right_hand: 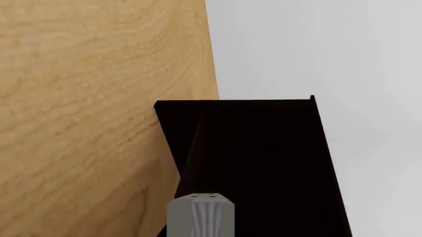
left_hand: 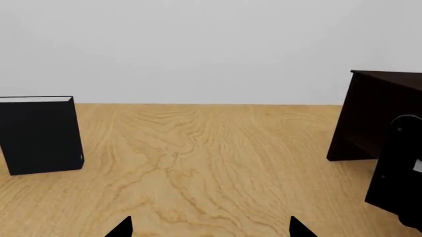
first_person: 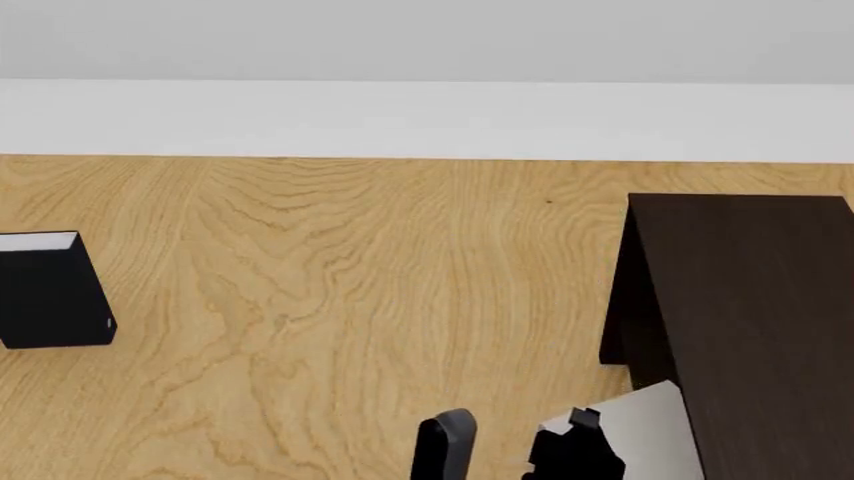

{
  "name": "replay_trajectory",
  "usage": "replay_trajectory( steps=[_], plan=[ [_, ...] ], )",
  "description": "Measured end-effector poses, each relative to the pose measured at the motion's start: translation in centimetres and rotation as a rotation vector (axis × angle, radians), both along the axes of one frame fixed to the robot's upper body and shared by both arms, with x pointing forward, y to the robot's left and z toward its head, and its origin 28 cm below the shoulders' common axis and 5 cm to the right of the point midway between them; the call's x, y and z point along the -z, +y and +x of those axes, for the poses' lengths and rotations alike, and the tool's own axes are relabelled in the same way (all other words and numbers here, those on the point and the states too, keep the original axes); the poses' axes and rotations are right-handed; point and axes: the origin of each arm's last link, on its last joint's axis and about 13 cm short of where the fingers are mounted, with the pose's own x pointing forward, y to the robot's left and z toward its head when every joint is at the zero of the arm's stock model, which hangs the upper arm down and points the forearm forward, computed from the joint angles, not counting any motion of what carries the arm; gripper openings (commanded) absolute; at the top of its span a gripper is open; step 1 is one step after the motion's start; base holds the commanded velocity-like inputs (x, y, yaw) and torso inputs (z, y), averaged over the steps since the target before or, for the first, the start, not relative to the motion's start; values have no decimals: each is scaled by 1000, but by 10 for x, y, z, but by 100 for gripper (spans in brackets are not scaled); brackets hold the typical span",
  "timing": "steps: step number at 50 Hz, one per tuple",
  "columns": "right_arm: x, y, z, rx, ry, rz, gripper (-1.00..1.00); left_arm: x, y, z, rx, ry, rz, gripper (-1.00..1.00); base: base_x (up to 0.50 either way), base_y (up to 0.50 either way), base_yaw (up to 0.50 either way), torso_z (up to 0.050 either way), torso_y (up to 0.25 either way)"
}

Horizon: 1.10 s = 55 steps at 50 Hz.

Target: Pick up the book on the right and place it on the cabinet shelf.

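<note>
The light grey book point(first_person: 647, 430) is tilted with its broad face up, right against the left side of the dark brown cabinet point(first_person: 747, 310). My right gripper point(first_person: 574, 455) is shut on the book's left edge. In the right wrist view a narrow grey ribbed shape point(right_hand: 201, 215), which looks like the book edge-on, sits between the jaws in front of the cabinet point(right_hand: 264, 158). The shelf board cannot be made out in the dark interior. My left gripper point(left_hand: 211, 228) is open and empty over bare table, and the cabinet point(left_hand: 376, 118) is on its right.
A black book point(first_person: 47, 290) with white page edges stands upright at the table's far left and also shows in the left wrist view point(left_hand: 39, 133). The wooden table point(first_person: 347, 300) ends at a white wall behind. A black and grey arm part point(first_person: 447, 445) sits at the near edge.
</note>
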Motion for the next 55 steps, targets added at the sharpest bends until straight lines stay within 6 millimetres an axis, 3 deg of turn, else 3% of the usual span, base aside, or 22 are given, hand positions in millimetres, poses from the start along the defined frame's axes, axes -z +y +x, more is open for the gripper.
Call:
replay_trajectory(
  steps=[31,55],
  plan=[
    [8,2,46,159,-25,39,-100,0,0,0,-4,-2,3,100,0,0,0,0,1],
    [21,5,58,136,-39,-19,-100,1,1,0,-4,-2,2,100,0,0,-2,0,0]
  ],
)
